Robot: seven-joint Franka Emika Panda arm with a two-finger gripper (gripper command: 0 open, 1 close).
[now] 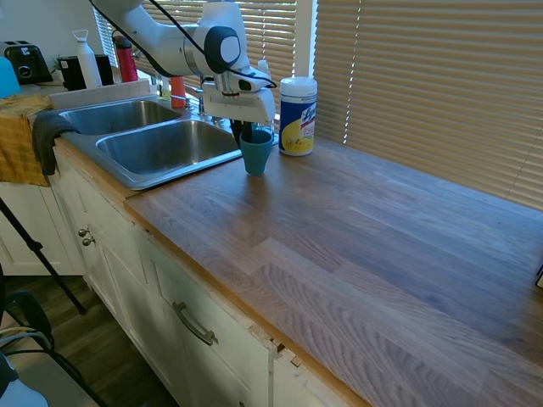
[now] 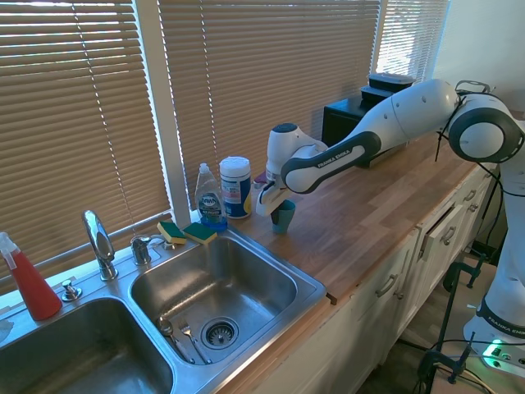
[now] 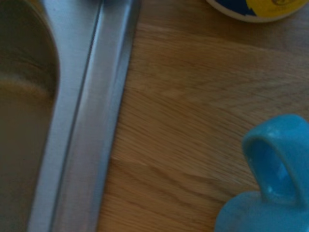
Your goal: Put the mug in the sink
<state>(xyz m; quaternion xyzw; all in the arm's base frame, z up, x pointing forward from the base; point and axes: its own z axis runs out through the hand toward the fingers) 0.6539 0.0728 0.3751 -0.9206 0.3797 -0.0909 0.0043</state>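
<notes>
The teal-blue mug (image 1: 256, 154) is held just above the wooden counter, a short way right of the sink (image 1: 127, 176). My gripper (image 1: 243, 134) comes down from above with its fingers straddling the mug's near-sink wall, shut on the rim. From the other side, the mug (image 2: 283, 216) hangs under the gripper (image 2: 269, 203), just past the corner of the sink (image 2: 316, 289). In the wrist view the mug's handle (image 3: 277, 164) shows close by, with the sink rim (image 3: 87, 121) across bare counter.
A white wipes canister (image 1: 298, 116) stands right behind the mug. A dish soap bottle (image 2: 210, 197) and sponges (image 2: 184, 232) sit on the sink's back ledge beside the faucet (image 2: 98, 242). Utensils (image 2: 176, 332) lie in the nearer basin. A yellow towel (image 1: 21, 140) hangs beyond the sink.
</notes>
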